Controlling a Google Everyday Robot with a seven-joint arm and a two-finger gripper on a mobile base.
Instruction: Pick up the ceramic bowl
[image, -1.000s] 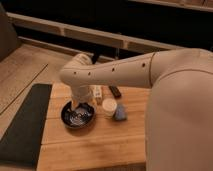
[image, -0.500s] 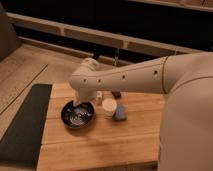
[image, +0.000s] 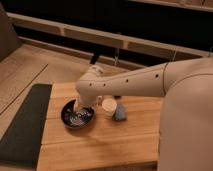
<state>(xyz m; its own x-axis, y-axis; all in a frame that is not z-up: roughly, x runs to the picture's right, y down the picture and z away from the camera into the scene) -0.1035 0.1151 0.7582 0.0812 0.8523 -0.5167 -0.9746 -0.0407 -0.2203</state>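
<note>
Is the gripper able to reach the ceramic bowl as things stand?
Probably yes: the gripper hangs above the ceramic bowl, and the cream cup stands aside, not between them.

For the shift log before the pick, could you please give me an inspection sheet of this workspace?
Surface: wooden table, slatted; dark mat beside its left edge.
Job's things: bowl upright on the table's left part, near the mat.
Clutter: cream cup right of the bowl; blue-grey lump just right of the cup.
Grippers: gripper still above the bowl.
Cables: thin ones hanging from the ledge behind.
Surroundings: wood floor; long ledge behind, dark beyond.
</note>
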